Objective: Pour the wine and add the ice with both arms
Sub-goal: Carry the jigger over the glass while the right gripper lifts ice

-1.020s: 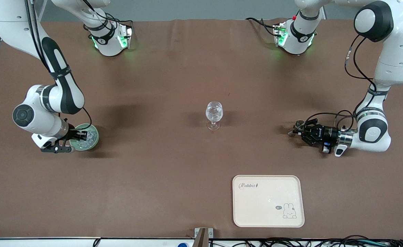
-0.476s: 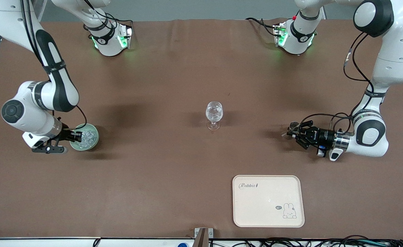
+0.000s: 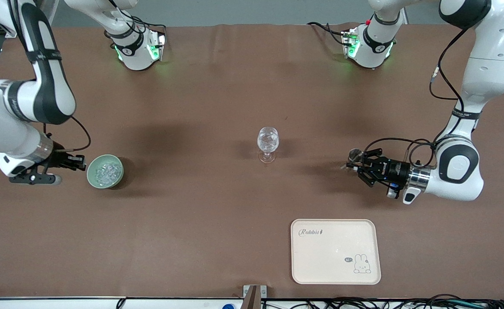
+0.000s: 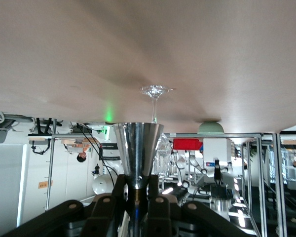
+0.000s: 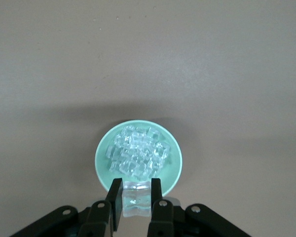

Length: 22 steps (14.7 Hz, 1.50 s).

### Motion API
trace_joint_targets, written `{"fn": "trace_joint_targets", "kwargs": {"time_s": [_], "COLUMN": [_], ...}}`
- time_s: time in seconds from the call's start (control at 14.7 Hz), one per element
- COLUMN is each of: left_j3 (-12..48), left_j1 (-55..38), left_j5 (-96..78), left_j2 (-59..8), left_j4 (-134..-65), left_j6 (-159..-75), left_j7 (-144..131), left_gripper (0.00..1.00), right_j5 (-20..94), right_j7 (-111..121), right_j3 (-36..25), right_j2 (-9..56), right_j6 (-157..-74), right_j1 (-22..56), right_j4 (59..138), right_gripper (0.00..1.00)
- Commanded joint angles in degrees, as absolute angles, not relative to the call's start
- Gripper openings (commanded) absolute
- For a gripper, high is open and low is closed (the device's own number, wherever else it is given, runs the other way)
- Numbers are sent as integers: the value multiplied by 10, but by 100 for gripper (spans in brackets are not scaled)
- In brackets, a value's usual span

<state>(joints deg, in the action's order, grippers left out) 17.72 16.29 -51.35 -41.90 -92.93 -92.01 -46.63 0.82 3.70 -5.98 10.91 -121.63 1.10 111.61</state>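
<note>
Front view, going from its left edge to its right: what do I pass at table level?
Right hand holding an ice cube → green bowl of ice → wine glass → left hand holding a metal cup.

wine glass (image 3: 267, 143) mid-table, ice bowl (image 3: 105, 171), tray (image 3: 336, 251)

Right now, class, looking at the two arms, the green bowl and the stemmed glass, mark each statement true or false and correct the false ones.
1. The right gripper is shut on a clear ice cube. True.
2. The pale green round bowl is empty. False: it holds a heap of ice lumps.
3. The left gripper holds a shiny metal cone-shaped cup. True.
4. The clear stemmed wine glass stands on the cream rectangular tray. False: it stands on the brown table, farther from the front camera than the tray.
5. The tray carries a rabbit drawing. True.
</note>
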Motion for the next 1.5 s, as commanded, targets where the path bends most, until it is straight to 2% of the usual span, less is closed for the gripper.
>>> {"fn": "trace_joint_targets", "kwargs": {"time_s": [0.0,0.34,0.54,1.02,1.43], "left_j3": [174,205,239,258,258], "left_j1": [130,118,118,63,20], "left_j5": [-525,-533,-532,-523,-463], "left_j2": [-362,-324,-309,-268,-245], "left_j4": [-961,-979,-987,-1008,-1024], "left_j6": [-948,-970,-1005,-1082,-1136], "left_j7": [-508,-571,-616,-695,-761], "left_gripper": [1,1,1,1,1], "right_j5": [9,8,8,8,7], "right_j7": [33,33,33,40,40], "right_j3": [-57,-55,-54,-52,-52], "right_j2": [75,47,28,-45,-40], "right_j6": [-1143,-1008,-951,-900,-896], "right_j1": [7,10,12,12,13], "right_j4": [1076,985,955,974,948], "right_gripper": [5,5,5,5,5]}}
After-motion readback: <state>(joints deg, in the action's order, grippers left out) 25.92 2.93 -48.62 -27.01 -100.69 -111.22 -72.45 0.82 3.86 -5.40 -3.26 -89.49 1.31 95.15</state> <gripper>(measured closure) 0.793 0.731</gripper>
